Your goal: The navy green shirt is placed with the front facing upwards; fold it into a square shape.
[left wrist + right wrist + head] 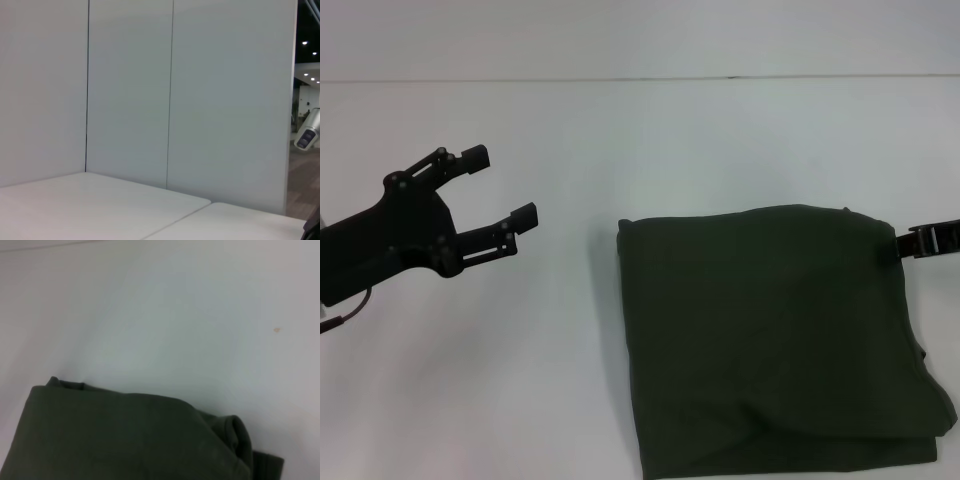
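A white surface (620,150) holds the navy green shirt (770,340), folded square at right. The left end effector (505,190) hovers well apart, fingers spread. The right end effector (932,241) touches the shirt's far right corner; its fingers' state is unclear.

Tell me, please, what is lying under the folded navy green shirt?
The navy green shirt rests directly on the white table. Its own folded layers show at the near edge; anything tucked between them is covered and cannot be seen.

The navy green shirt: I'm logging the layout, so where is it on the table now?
In the head view, the navy green shirt lies folded on the white table, right of centre, with the right pincer at its far right corner.
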You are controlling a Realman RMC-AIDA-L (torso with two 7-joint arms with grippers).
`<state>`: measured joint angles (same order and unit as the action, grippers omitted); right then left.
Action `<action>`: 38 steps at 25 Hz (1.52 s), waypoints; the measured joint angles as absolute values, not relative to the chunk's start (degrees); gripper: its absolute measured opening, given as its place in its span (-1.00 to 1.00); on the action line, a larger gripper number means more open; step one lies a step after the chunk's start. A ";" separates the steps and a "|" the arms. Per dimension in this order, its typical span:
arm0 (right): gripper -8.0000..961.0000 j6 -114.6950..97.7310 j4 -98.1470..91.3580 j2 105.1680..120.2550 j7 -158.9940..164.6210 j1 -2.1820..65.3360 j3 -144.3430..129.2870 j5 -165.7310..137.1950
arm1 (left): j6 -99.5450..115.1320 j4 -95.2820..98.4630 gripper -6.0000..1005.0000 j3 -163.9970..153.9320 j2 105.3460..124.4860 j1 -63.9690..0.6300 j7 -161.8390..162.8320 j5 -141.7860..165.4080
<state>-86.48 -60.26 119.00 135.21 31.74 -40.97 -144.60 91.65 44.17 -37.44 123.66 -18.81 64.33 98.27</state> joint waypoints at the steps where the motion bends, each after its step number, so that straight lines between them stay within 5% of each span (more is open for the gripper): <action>1: -0.96 -86.60 -60.07 118.98 135.11 31.81 -40.98 -144.59 | 91.52 44.14 0.86 -37.44 123.66 -18.81 64.33 98.60; 6: -0.93 -88.78 -58.96 118.41 134.77 32.28 -40.98 -144.30 | 91.05 44.12 0.86 -37.44 123.66 -18.80 64.57 99.40; 11: -0.46 -91.27 -59.40 117.45 135.37 32.29 -40.46 -144.51 | 91.04 44.12 0.86 -37.04 123.58 -18.74 66.05 100.55; 20: -0.05 -98.32 -65.14 114.44 127.73 30.51 -36.37 -139.02 | 91.74 44.55 0.86 -36.27 122.88 -18.85 71.79 102.74; 23: 0.13 -99.93 -66.97 115.49 116.88 28.31 -34.51 -131.98 | 92.05 43.87 0.86 -35.75 122.94 -18.41 71.78 103.06; 25: 0.31 -98.75 -67.01 118.13 104.73 25.41 -34.02 -126.38 | 92.48 43.36 0.86 -35.66 123.03 -17.96 71.36 103.25; 29: 0.63 -95.45 -63.72 120.15 91.74 22.32 -33.89 -120.39 | 93.16 42.80 0.86 -35.44 123.21 -17.42 70.08 103.28; 33: 0.92 -94.29 -52.10 119.50 75.37 20.11 -32.19 -111.53 | 92.65 40.61 0.86 -33.87 123.19 -17.37 69.66 103.45; 38: 0.96 -94.60 -47.83 119.82 62.48 17.79 -29.56 -109.63 | 92.32 38.16 0.86 -33.70 122.88 -17.77 68.09 104.20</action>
